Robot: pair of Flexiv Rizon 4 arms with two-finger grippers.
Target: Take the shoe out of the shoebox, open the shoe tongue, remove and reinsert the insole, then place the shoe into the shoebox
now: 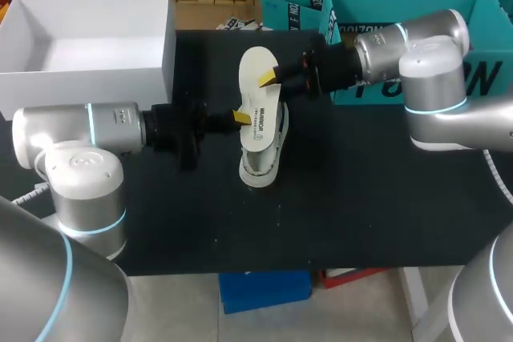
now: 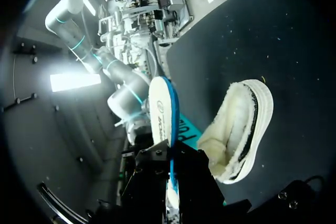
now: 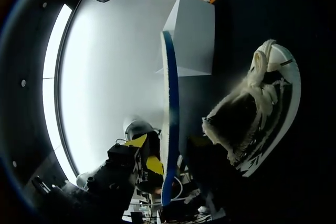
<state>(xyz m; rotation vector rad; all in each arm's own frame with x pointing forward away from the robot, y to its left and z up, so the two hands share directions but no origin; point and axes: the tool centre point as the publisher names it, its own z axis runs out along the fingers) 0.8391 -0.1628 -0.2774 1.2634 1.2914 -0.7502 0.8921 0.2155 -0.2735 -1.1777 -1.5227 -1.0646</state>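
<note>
Both jaws are clamping shut on the insole (image 1: 256, 66), holding it just above the shoe (image 1: 261, 164) sitting on the tabletop (image 1: 361, 198). Removal's looking done; next move is calling for feeding it back inside, toe first.

"Any way down to the shoe (image 1: 260, 158)?"

"Not from above. The insole (image 1: 258, 90) hangs over its far end, with the left tool (image 1: 240, 118) and right tool (image 1: 268, 78) flanking it. The near tabletop (image 1: 361, 214) is bare, and the box (image 1: 80, 90) fills the far-left corner."
</note>
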